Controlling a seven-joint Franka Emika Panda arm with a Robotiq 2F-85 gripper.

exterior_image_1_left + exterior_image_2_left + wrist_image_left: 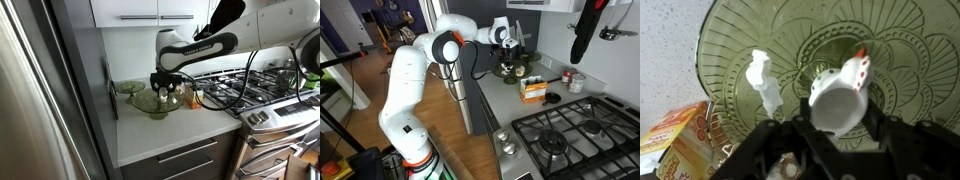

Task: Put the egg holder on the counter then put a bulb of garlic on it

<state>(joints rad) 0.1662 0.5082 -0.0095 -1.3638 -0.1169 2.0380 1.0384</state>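
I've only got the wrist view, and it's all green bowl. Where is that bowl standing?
Observer: The bowl is on the counter, in the corner by the back wall.
Operator: What's further along the counter?
Observer: In an exterior view, the stove lies past the orange box.
Operator: And how high is the gripper?
Observer: The gripper hangs low over the bowl, pointing down.
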